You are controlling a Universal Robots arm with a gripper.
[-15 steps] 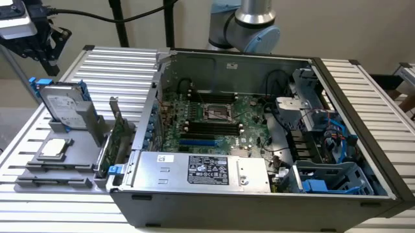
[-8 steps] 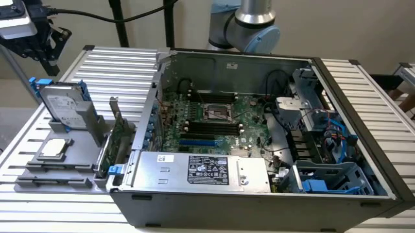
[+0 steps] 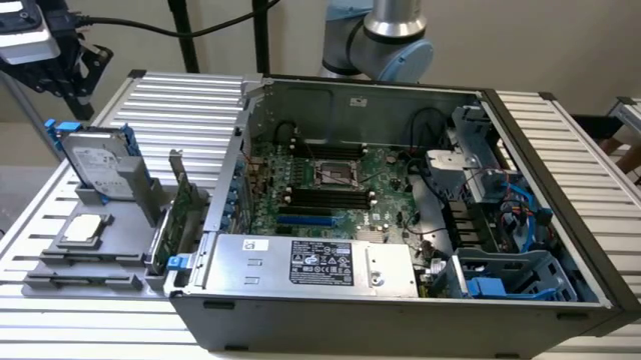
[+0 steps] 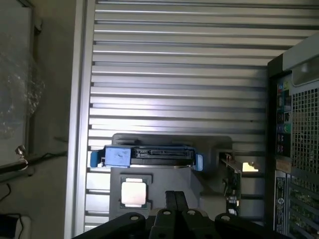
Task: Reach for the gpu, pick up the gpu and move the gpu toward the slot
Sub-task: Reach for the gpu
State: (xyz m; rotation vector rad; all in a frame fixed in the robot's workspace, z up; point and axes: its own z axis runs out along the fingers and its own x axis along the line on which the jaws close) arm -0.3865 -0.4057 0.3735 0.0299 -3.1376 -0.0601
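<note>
the reach is judged to be in hand: the gripper [image 3: 72, 79] is being held at the upper left of the exterior view, fingers [image 4: 171, 199] together, well apart from the gpu [image 3: 179, 196], which is being propped upright in the grey holder [image 3: 130, 247] at centre left. parted fingers over its top edge are being called for.

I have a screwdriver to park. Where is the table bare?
Bare slats of the table lie beyond the hard drive, up to the rear corner of the case, and along the exterior view's right of it. Crowded: the gray holder, where hard drive, CPU and gpu stand beside the case.
</note>
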